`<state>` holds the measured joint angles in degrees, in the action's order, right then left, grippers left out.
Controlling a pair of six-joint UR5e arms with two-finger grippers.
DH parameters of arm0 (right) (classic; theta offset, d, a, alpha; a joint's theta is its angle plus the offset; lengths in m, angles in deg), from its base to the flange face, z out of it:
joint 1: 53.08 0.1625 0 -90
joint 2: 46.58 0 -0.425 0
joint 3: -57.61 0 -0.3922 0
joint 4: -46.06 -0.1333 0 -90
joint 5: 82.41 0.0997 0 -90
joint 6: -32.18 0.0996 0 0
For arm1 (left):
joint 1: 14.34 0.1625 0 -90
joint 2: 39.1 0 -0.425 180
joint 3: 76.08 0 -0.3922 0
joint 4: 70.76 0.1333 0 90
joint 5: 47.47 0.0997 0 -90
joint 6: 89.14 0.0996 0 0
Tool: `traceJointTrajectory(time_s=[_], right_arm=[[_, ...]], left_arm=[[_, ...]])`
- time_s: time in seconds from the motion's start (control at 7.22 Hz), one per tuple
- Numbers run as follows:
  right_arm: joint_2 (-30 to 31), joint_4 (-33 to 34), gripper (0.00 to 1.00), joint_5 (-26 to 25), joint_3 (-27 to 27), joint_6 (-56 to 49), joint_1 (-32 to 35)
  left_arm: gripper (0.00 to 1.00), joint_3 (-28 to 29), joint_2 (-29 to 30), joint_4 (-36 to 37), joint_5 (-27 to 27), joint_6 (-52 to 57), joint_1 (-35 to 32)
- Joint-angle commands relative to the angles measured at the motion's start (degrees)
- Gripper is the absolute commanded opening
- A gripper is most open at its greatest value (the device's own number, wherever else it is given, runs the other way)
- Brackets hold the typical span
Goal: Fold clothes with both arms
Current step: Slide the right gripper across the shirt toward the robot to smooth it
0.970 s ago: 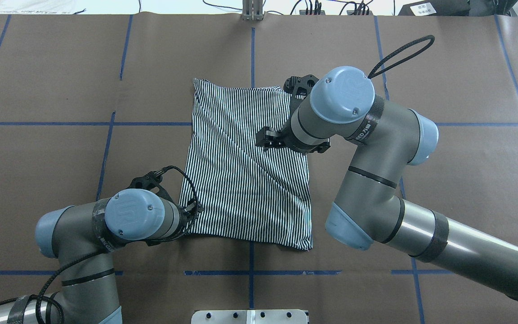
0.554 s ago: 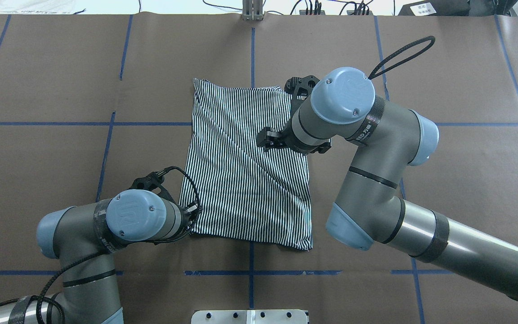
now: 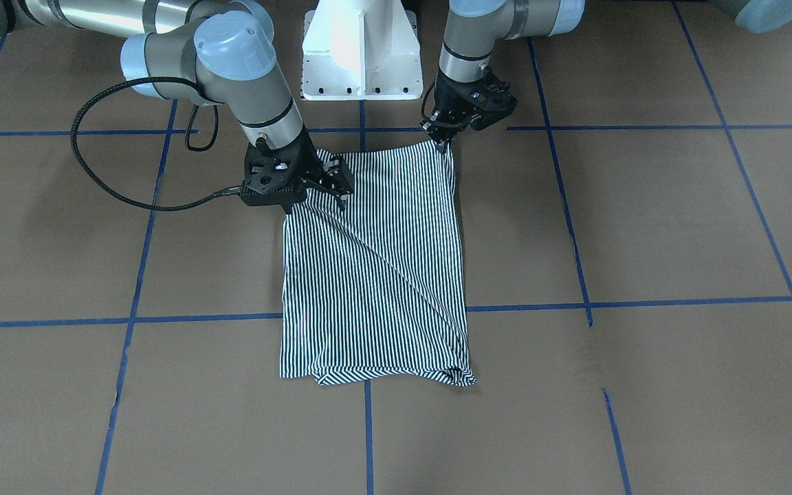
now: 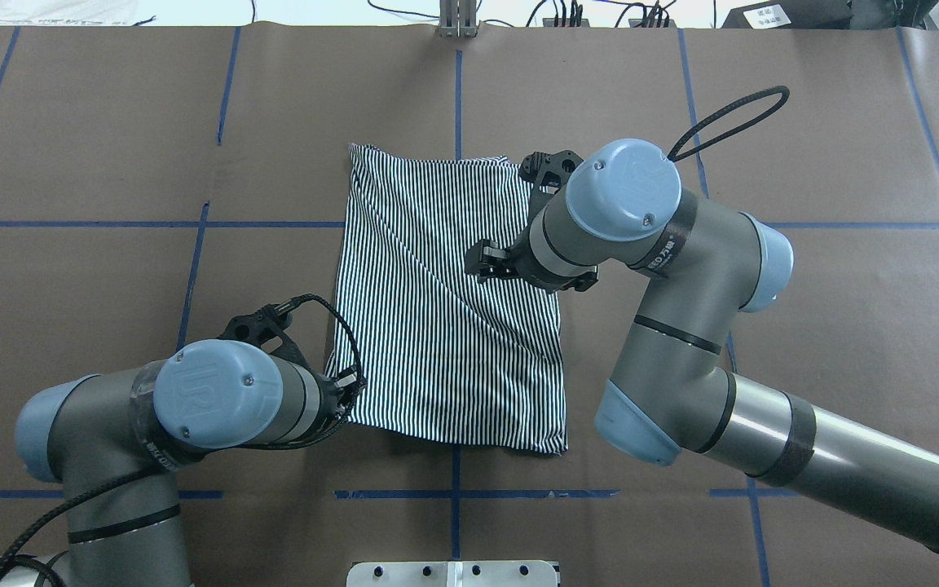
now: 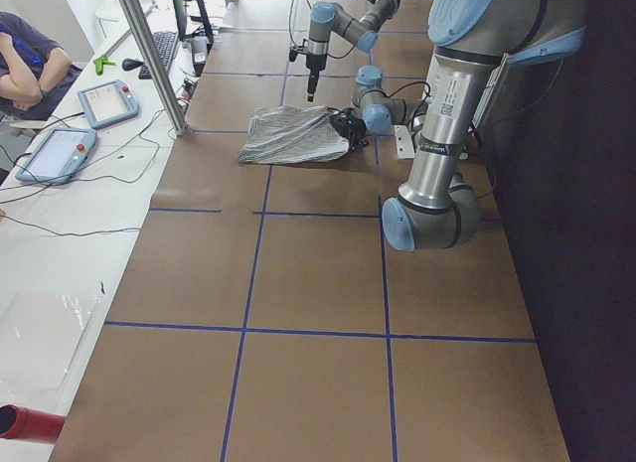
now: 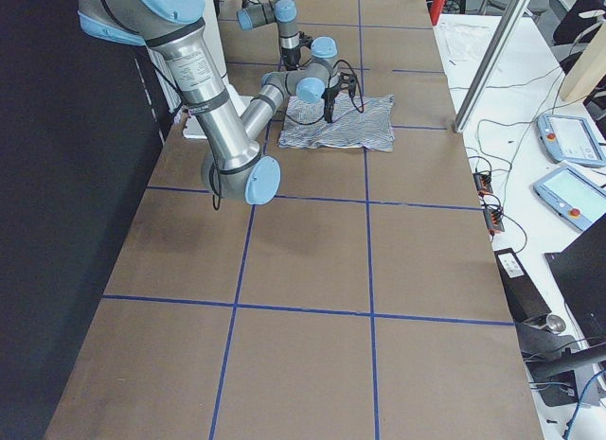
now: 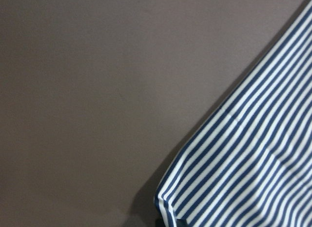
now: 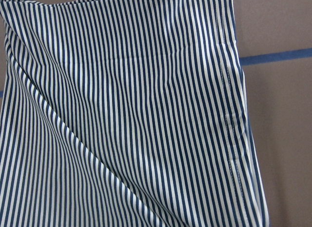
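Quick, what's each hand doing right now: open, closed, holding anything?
Left hand: closed, pinching a corner of the striped shirt.
Right hand: down at the shirt near its other corner; open, holding nothing.

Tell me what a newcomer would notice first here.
A navy-and-white striped shirt lies folded in a rough rectangle at the middle of the brown table, crossed by a diagonal crease. The left gripper pinches the corner nearest the robot on its left, lifting it slightly. The right gripper hangs over the shirt's right part; it is open and grips nothing.
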<state>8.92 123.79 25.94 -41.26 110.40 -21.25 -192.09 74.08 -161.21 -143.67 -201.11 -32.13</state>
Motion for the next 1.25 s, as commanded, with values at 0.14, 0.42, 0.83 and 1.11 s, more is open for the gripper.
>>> traceJointTrajectory(time_s=[0.14,0.42,0.83,1.11], right_arm=[[3.3,-6.5,1.00,-0.9,-0.2,15.9,-5.4],[3.8,-5.7,1.00,-4.4,-0.4,27.4,-9.5],[4.2,4.5,1.00,-7.0,-5.3,39.3,-12.4],[4.1,11.9,1.00,-12.3,-7.8,42.9,-17.0]], left_arm=[[0.00,-3.6,0.7,2.8,-0.5,1.0,2.2],[0.00,-3.4,0.5,2.8,-0.5,1.0,2.2],[0.00,-3.4,0.4,2.8,-0.5,1.0,2.2],[0.00,-3.4,0.6,2.8,-0.5,1.0,2.2]])
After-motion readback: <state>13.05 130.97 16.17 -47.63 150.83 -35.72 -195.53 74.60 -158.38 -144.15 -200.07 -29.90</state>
